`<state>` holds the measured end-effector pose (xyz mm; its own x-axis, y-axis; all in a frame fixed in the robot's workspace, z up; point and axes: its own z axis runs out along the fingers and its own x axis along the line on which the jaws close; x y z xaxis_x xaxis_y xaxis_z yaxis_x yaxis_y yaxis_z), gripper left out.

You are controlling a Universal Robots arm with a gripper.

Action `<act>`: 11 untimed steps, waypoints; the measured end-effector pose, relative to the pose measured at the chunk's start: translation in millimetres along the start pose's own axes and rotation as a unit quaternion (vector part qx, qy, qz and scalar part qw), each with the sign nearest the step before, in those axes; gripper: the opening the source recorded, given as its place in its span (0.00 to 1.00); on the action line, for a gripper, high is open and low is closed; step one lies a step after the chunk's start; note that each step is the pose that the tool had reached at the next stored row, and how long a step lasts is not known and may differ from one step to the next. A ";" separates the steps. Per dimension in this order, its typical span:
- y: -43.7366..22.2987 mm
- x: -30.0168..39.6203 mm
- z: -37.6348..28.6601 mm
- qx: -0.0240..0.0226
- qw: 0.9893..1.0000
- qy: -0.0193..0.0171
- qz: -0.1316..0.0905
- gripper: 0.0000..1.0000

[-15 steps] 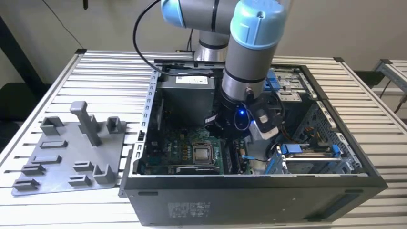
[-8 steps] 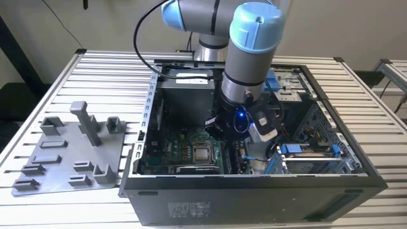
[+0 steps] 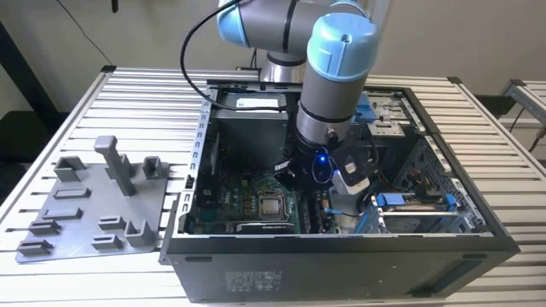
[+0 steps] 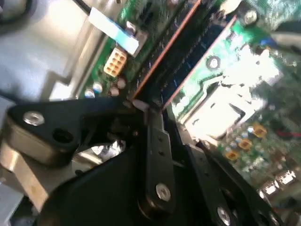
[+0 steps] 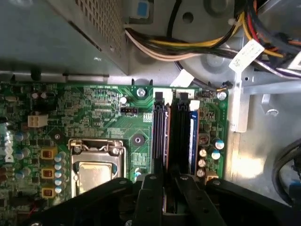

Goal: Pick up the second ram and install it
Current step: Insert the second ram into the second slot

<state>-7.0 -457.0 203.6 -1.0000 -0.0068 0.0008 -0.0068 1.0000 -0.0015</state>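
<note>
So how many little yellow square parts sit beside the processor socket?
3 yellow parts in one row alongside the processor socket: one at one end, one mid-row, one at the other end. The gripper may hide more.

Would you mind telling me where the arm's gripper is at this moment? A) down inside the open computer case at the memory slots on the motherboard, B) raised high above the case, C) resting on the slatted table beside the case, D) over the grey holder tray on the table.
A: in the first wrist view the gripper sits at the memory slots of the motherboard, inside the computer case.
</note>
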 end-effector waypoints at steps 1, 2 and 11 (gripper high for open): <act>-0.3 0.1 -0.4 0.001 1.000 0.000 0.000 0.22; -0.3 0.0 -3.0 0.001 1.000 0.000 0.000 0.22; 0.0 0.0 -37.7 0.001 1.000 0.000 0.001 0.22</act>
<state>-7.0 -456.9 241.4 -1.0000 -0.0041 0.0011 -0.0041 1.0000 -0.0027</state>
